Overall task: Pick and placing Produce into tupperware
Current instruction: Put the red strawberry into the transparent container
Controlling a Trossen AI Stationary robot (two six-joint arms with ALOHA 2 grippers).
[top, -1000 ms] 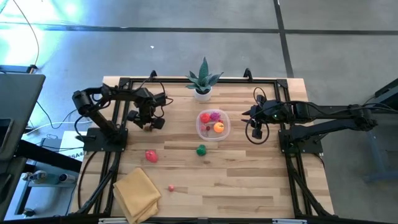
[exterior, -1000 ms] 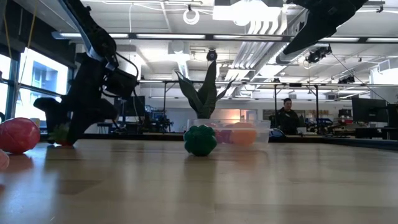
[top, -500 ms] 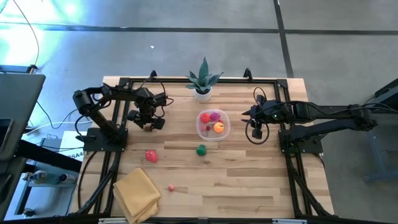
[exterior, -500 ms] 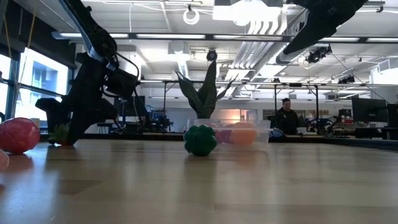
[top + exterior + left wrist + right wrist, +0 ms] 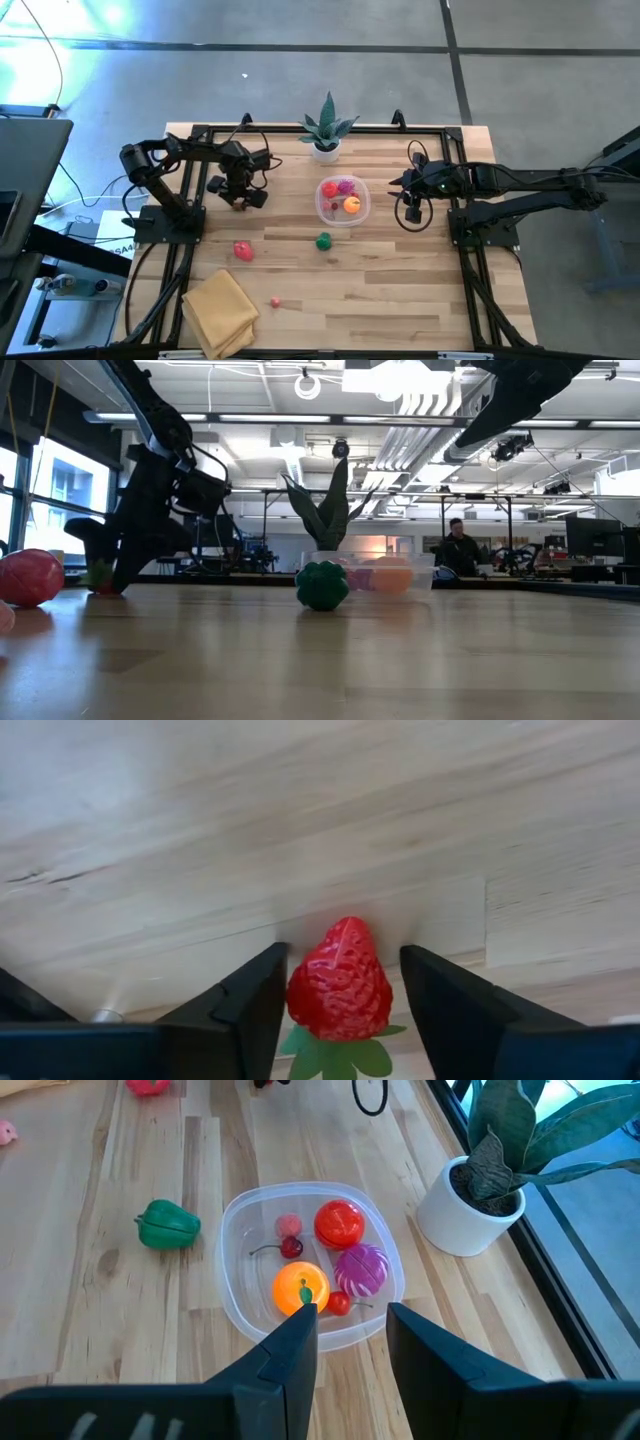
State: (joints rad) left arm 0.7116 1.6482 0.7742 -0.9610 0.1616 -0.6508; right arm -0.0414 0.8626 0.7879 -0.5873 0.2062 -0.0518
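Beyond the waiting right gripper [image 5: 407, 205], whose fingers stand apart on nothing, sits the tupperware [image 5: 342, 201] with several produce pieces inside. Between the left gripper's [image 5: 340, 995] open, empty fingers lies the strawberry [image 5: 339, 982] on the table. Close squarely on its widest part before lifting. Since half a second ago, that gripper has edged slightly.

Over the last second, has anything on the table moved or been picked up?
Hardly anything. The left gripper stays low at the table with its fingers around the strawberry, shifting only slightly. The right gripper still hangs beside the tupperware. The green pepper and the other loose produce lie where they were.
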